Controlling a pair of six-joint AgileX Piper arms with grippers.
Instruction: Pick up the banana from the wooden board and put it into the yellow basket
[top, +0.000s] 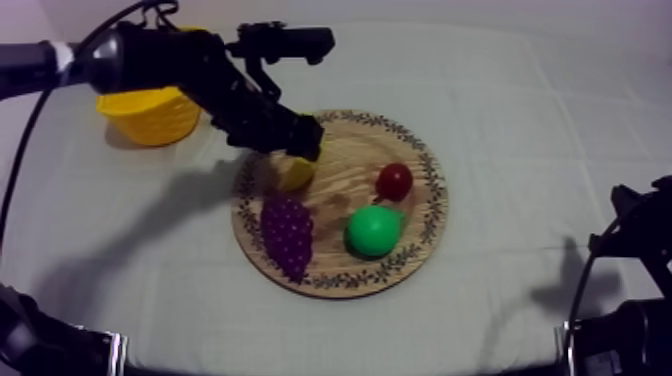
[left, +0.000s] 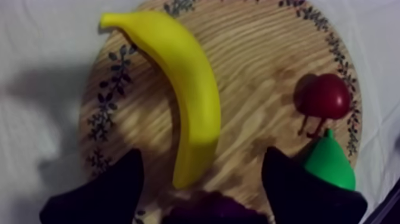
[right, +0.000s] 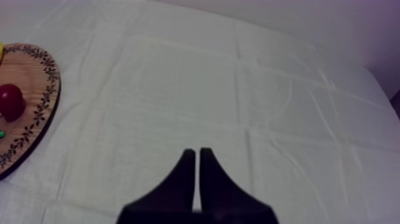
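Note:
A yellow banana (left: 184, 89) lies on the round wooden board (left: 262, 77), curving along the board's side nearest the basket. My left gripper (left: 199, 184) hangs open just above it, one black finger at each side of the banana's lower end, not touching it. In the top view the left gripper (top: 300, 150) covers most of the banana (top: 295, 174) on the board (top: 345, 190). The yellow basket (top: 150, 115) stands at the far left, behind the left arm. My right gripper (right: 197, 161) is shut on nothing, high over the bare cloth well to the right of the board.
Purple grapes (top: 287, 232), a green pear (top: 373, 230) and a small red fruit (top: 394, 181) share the board with the banana. The pear (left: 327, 164) and red fruit (left: 324, 96) lie close to one left finger. Open cloth stretches to the right of the board.

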